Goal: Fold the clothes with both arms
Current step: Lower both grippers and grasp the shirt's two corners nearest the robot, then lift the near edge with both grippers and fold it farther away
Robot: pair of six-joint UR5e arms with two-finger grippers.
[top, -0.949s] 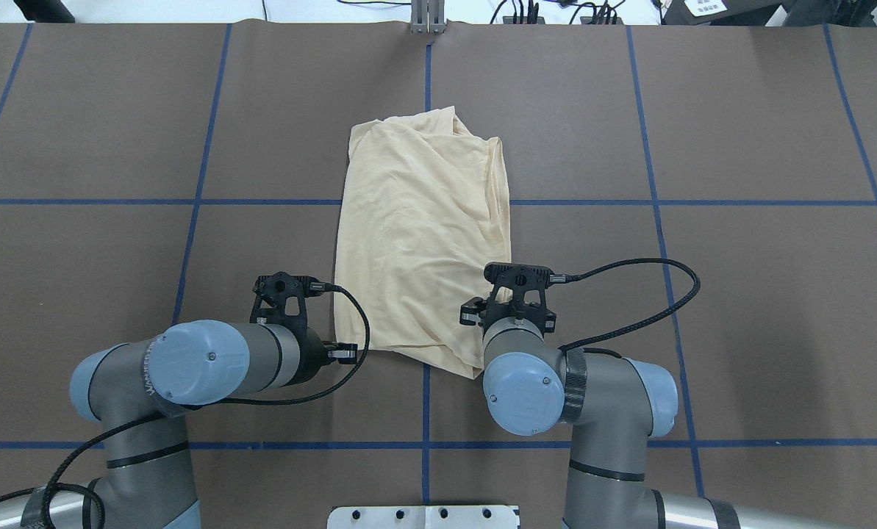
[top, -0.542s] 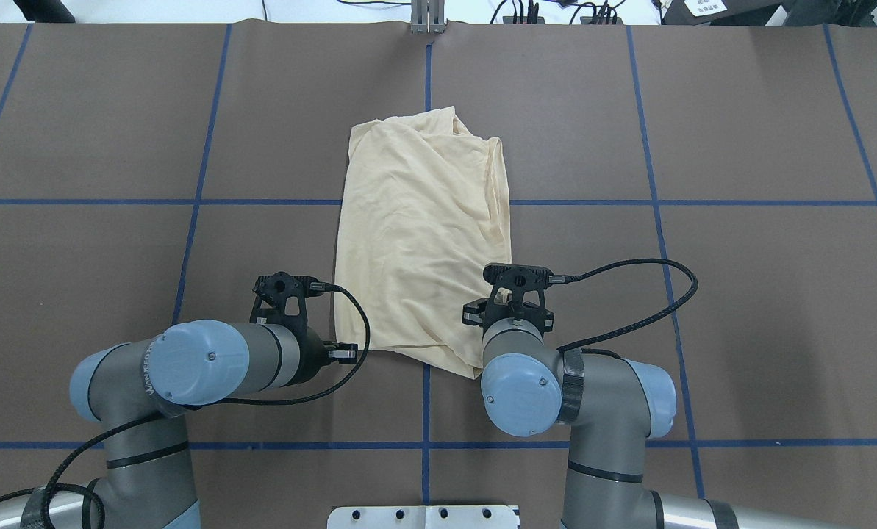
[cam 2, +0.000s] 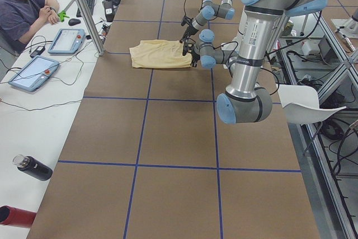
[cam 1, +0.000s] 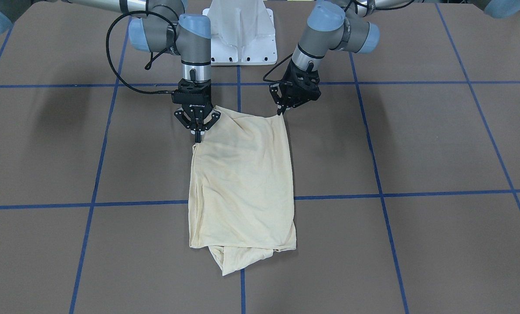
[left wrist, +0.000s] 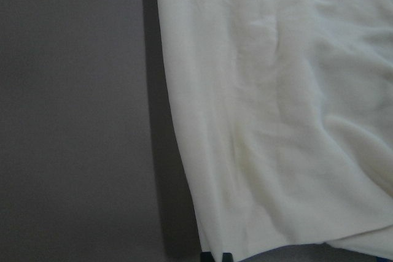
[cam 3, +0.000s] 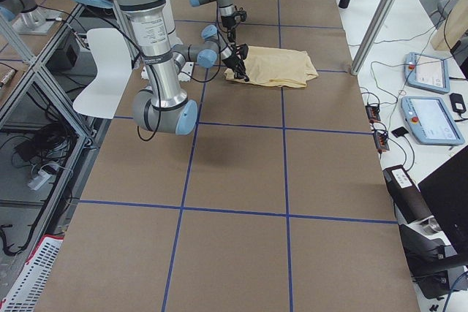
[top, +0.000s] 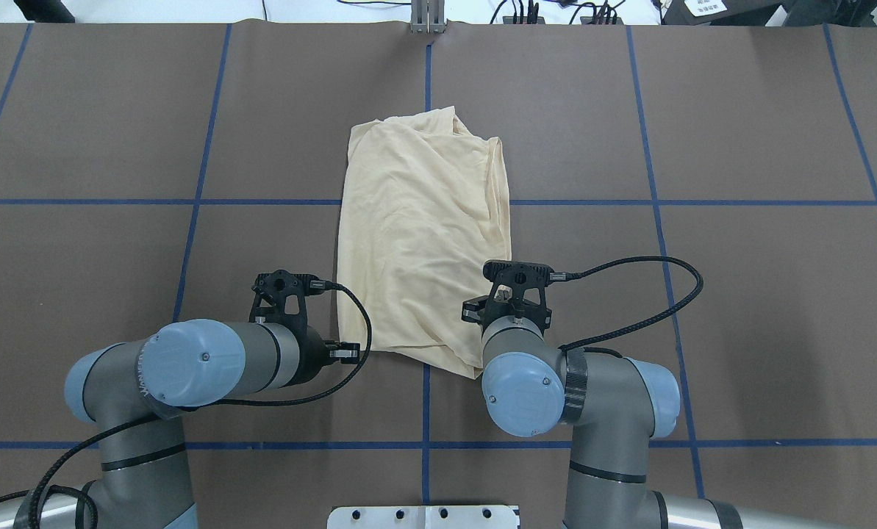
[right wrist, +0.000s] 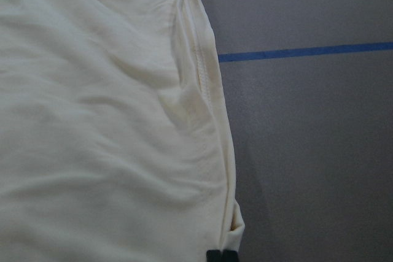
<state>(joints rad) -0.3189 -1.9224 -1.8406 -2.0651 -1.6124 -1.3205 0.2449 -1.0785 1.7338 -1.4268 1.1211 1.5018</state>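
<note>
The clothes [cam 1: 242, 183] are one pale cream-yellow shirt, folded into a long rectangle on the brown table [top: 703, 147], with a loose flap at its far end [top: 423, 121]. No print or label shows. My left gripper [cam 1: 281, 112] is shut on the shirt's near corner; its fingertips [left wrist: 216, 256] pinch the hem. My right gripper [cam 1: 197, 138] is shut on the other near edge, fingertips [right wrist: 221, 254] closed over the seam. In the overhead view both wrists hide the fingers. The corners at the grippers sit slightly raised.
Blue tape lines [top: 427, 411] divide the table into squares. The white pedestal base [cam 1: 240, 30] stands between the arms. A person [cam 2: 22, 4] sits at a side desk with pendants [cam 2: 33, 71] and bottles [cam 2: 33, 167] beyond the table's far edge.
The right wrist has risen a little, the left elbow has shifted slightly outward, and the shirt's near left edge has pulled in a little.
</note>
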